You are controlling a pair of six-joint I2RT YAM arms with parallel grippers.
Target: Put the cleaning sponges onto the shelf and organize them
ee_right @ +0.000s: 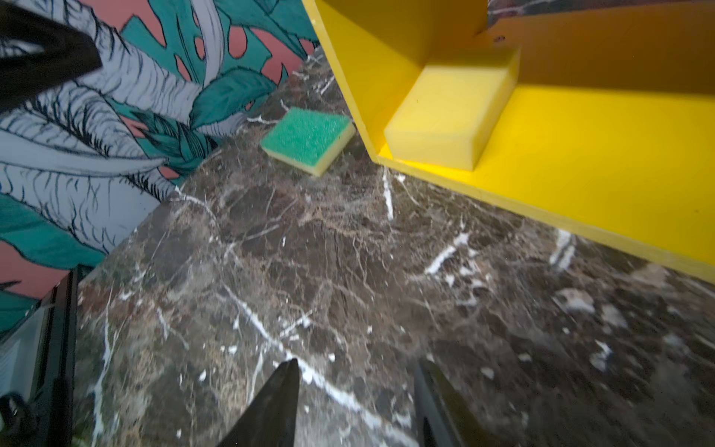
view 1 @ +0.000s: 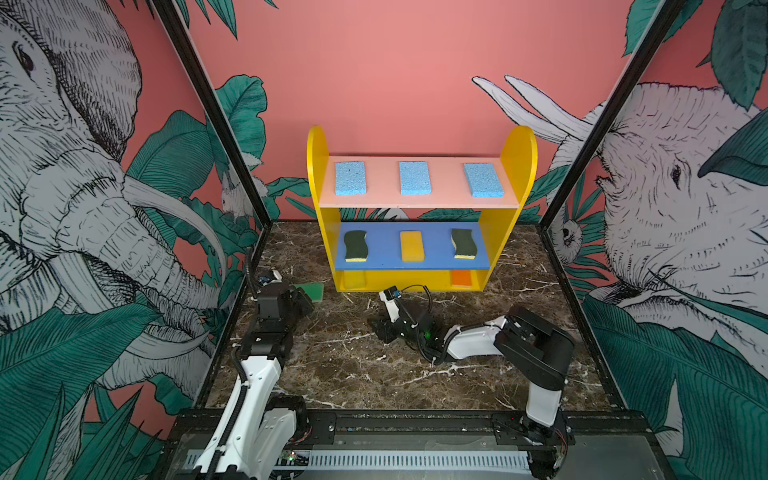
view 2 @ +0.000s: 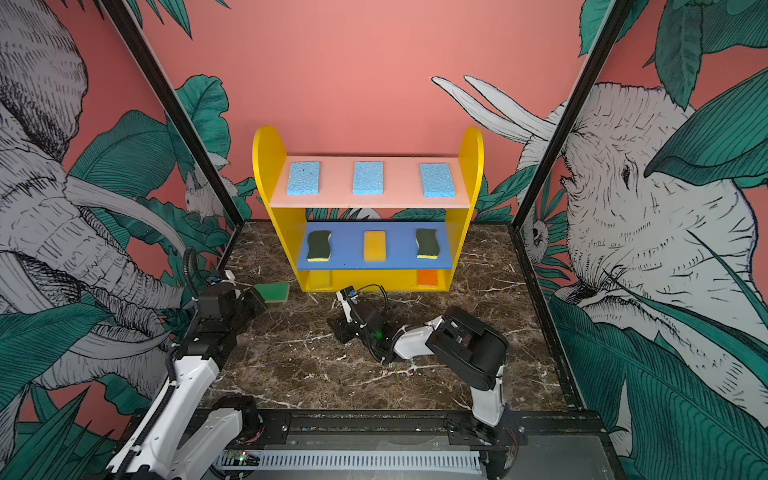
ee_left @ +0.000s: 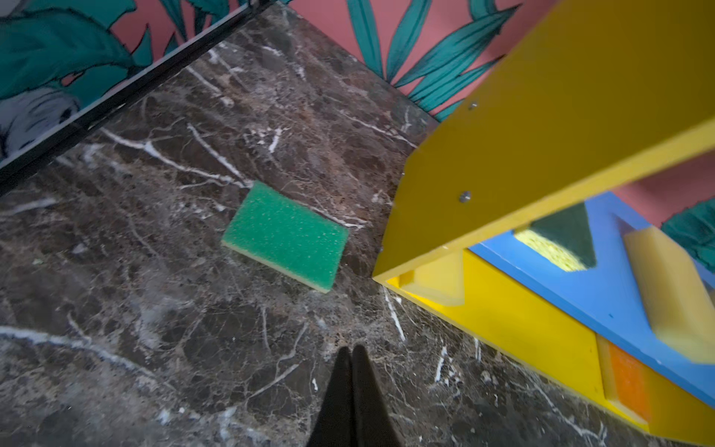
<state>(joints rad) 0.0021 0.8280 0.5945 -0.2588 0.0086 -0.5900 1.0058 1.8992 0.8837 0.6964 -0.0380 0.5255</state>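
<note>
The shelf (view 1: 318,174) stands at the back of the table. Its pink top board carries three light-blue sponges (view 1: 414,178). On the blue middle board lie two wavy dark-green sponges (view 1: 355,246) and a yellow one (view 1: 412,247). The base holds a yellow sponge (ee_right: 452,112) at the left and an orange one (view 1: 462,277) at the right. A bright green sponge (ee_left: 286,234) lies flat on the table just left of the shelf. My left gripper (ee_left: 352,350) is shut and empty, a short way in front of it. My right gripper (ee_right: 360,363) is open over bare marble in front of the shelf's base.
The dark marble table (view 1: 374,374) is boxed in by printed wall panels with black frame posts (view 1: 232,137) at the back corners. The green sponge (view 1: 309,291) sits close to the shelf's left side. A black rail (view 1: 415,419) runs along the front edge.
</note>
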